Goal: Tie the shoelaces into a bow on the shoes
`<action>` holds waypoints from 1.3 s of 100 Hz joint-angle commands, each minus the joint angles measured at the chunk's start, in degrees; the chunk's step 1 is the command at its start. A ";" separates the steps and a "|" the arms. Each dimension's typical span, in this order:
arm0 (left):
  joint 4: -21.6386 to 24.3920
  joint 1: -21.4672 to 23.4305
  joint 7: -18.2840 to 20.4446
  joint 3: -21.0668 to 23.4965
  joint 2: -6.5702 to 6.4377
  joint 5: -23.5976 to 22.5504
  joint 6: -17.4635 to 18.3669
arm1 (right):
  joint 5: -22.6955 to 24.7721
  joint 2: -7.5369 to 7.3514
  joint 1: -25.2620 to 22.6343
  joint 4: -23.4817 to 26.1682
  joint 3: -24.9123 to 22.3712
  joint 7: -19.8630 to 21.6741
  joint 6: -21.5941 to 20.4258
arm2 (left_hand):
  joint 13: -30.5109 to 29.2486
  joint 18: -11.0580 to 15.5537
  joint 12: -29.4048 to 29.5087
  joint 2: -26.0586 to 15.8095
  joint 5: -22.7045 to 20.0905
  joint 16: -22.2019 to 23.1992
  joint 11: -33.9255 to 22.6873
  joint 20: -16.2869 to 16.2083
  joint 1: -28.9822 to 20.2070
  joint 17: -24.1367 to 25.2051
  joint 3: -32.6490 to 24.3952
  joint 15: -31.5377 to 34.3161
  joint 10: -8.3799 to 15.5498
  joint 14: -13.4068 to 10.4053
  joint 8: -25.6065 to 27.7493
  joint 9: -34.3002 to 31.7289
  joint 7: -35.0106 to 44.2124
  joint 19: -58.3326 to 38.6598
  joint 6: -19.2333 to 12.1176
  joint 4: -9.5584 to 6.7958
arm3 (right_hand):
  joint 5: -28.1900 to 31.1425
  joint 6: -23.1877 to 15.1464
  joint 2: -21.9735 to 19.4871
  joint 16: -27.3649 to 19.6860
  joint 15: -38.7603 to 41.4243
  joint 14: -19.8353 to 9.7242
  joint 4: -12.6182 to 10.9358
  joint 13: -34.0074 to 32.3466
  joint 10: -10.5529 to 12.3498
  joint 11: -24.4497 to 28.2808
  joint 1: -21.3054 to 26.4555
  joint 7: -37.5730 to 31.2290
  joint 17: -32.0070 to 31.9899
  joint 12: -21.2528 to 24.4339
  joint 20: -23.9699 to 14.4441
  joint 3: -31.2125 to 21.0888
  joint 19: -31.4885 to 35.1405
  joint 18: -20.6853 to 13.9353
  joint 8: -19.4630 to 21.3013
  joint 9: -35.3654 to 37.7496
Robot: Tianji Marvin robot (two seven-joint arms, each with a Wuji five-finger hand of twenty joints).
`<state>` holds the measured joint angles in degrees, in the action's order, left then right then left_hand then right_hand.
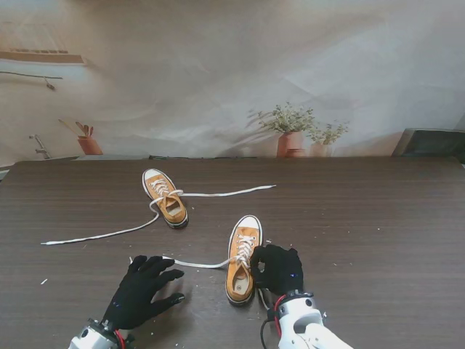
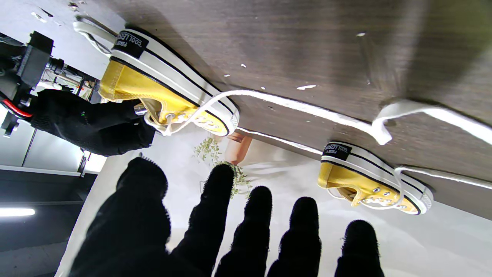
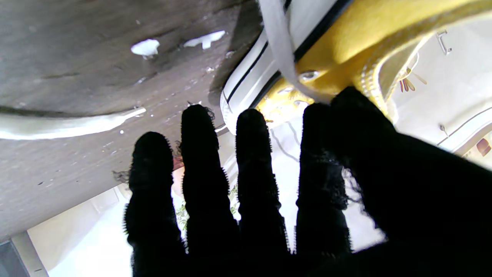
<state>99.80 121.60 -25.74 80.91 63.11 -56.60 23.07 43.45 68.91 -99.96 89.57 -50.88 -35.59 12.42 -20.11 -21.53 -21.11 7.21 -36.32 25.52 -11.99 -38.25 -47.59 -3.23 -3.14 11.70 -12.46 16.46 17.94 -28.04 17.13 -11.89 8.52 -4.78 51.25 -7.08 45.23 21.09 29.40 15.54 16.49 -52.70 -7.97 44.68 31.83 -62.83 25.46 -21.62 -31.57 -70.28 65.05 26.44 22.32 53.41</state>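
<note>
Two yellow low-top sneakers with white laces lie on the dark wooden table. The near shoe points away from me. My right hand presses against its right side, thumb and index finger partly open at a strand of its lace. Another strand trails left to the fingertips of my left hand, which is open with fingers spread and holds nothing. The far shoe lies untied, with its laces stretched out left and right.
Small white scraps dot the table near me. A printed backdrop with potted plants stands behind the table's far edge. A dark box sits at the back right.
</note>
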 commanded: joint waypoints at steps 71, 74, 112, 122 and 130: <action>0.77 0.62 1.28 0.38 0.33 1.42 1.05 | -14.95 0.55 -4.87 9.24 -7.52 9.68 -5.94 | 0.60 2.24 -0.29 -1.97 -1.15 -0.57 -0.64 1.64 -1.48 -0.25 -0.66 0.76 0.67 0.23 0.96 -0.58 0.18 1.22 -2.18 1.15 | -5.39 8.16 -6.92 -1.11 -3.11 1.01 1.03 -3.46 -2.16 -3.62 3.10 -7.61 -1.05 3.36 0.61 -0.10 -2.61 0.95 13.86 13.67; 0.78 0.62 1.31 0.38 0.32 1.40 1.04 | -14.89 0.46 -4.91 9.41 -7.59 10.06 -5.66 | 0.58 2.23 -0.28 -1.93 -1.11 -0.57 -0.62 1.73 -1.53 -0.25 -0.67 0.79 0.54 0.21 0.95 -0.55 0.15 1.27 -2.25 1.15 | -5.13 7.88 -6.74 -1.00 -2.86 0.72 1.09 -4.99 -1.80 -3.32 2.91 -7.51 0.01 3.59 0.58 -0.12 -2.13 1.10 13.47 15.39; 0.79 0.58 1.45 0.38 0.29 1.34 0.91 | -6.20 -0.46 -7.00 8.89 -7.12 6.65 -4.99 | 0.46 2.01 -0.29 -2.03 -1.11 -0.62 -0.66 2.22 -1.54 -0.46 -0.64 1.05 0.60 0.19 0.93 -0.63 0.12 1.24 -2.30 1.20 | -15.00 8.62 -11.40 0.86 -3.96 2.80 -8.89 1.65 -1.49 -0.15 -11.39 17.35 -5.39 -0.14 -0.76 2.14 -2.02 1.22 3.19 -2.32; 0.77 0.60 1.14 0.48 0.32 1.22 1.07 | -3.28 -1.38 -7.70 10.25 -6.42 8.89 -2.71 | 0.48 1.98 -0.30 -2.01 -1.18 -0.64 -0.70 2.26 -1.57 -0.53 -0.64 1.07 0.65 0.25 0.95 -0.73 0.18 1.17 -2.29 1.20 | -16.64 9.11 -10.46 0.65 -4.16 2.96 -8.25 3.79 -1.56 -0.42 -13.87 19.34 -6.19 -0.31 -0.82 8.57 -2.71 1.13 3.42 -6.00; 0.75 0.60 1.01 0.50 0.33 1.17 1.13 | -0.54 -2.00 -7.19 10.15 -5.39 10.11 -0.68 | 0.48 1.95 -0.30 -2.00 -1.14 -0.64 -0.70 2.30 -1.57 -0.52 -0.63 1.11 0.66 0.25 0.95 -0.72 0.17 1.15 -2.25 1.20 | -17.40 9.09 -9.24 0.58 -4.07 2.65 -7.94 4.02 -0.90 -0.39 -14.39 19.67 -5.86 -0.43 -0.93 10.98 -2.69 1.13 3.65 -7.36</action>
<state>100.07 122.01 -25.38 81.36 63.39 -55.13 24.10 42.31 67.44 -107.29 100.12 -57.14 -26.26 11.74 -20.11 -21.53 -21.11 7.21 -36.32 25.52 -12.11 -36.85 -47.59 -3.76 -3.14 12.48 -12.46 16.48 17.94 -28.29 17.13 -11.78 8.52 -4.77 35.76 1.86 34.65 21.31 26.16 18.11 8.83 -49.92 -9.60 43.96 19.76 -43.74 20.09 -21.00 -31.55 -61.79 62.75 27.43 24.57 47.86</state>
